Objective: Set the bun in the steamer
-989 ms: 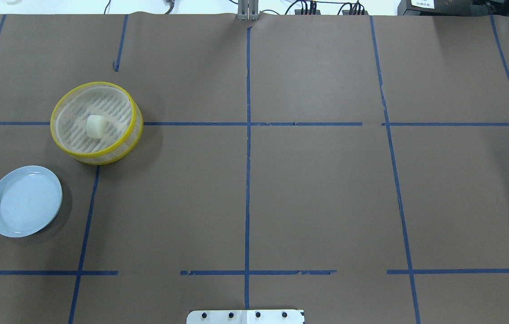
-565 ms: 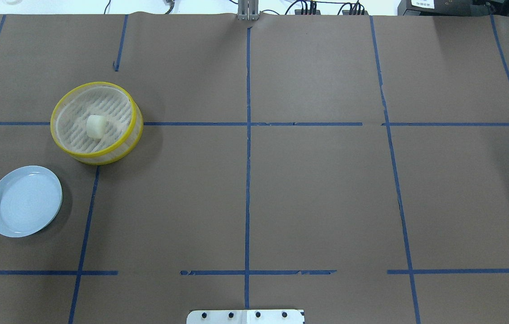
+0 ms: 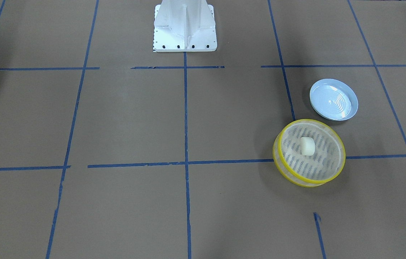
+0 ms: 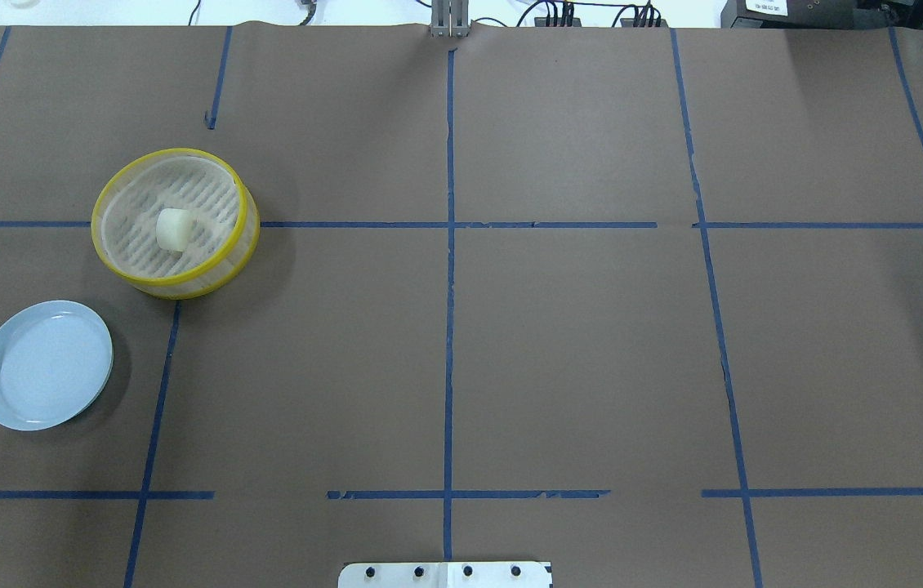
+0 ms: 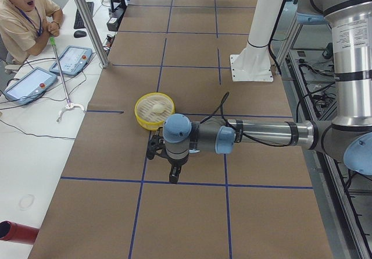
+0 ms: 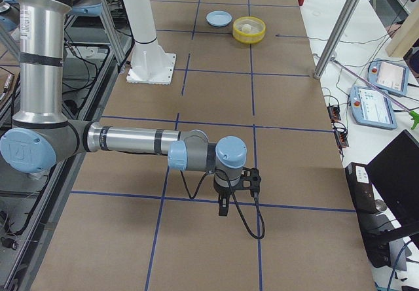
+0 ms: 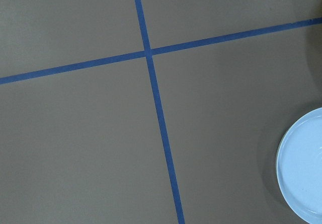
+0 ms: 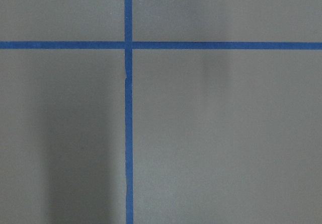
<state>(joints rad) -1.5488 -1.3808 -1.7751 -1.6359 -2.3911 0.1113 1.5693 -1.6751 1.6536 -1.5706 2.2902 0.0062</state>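
The cream-white bun point(image 4: 174, 229) lies on the slotted floor of the yellow-rimmed steamer point(image 4: 251, 233), a little off centre. Both show in the front view as well, bun point(image 3: 307, 146) and steamer point(image 3: 276, 151). No gripper is near them in the overhead or front views. My left gripper point(image 5: 172, 176) shows only in the left side view, pointing down above the table, this side of the steamer point(image 5: 142, 116). My right gripper point(image 6: 224, 207) shows only in the right side view, far from the steamer point(image 6: 249, 38). I cannot tell whether either is open or shut.
An empty pale blue plate point(image 4: 45, 376) sits near the steamer towards the robot, and its edge shows in the left wrist view point(image 7: 304, 178). A white stand stands at the table's middle edge. Blue tape lines cross the brown table cover.
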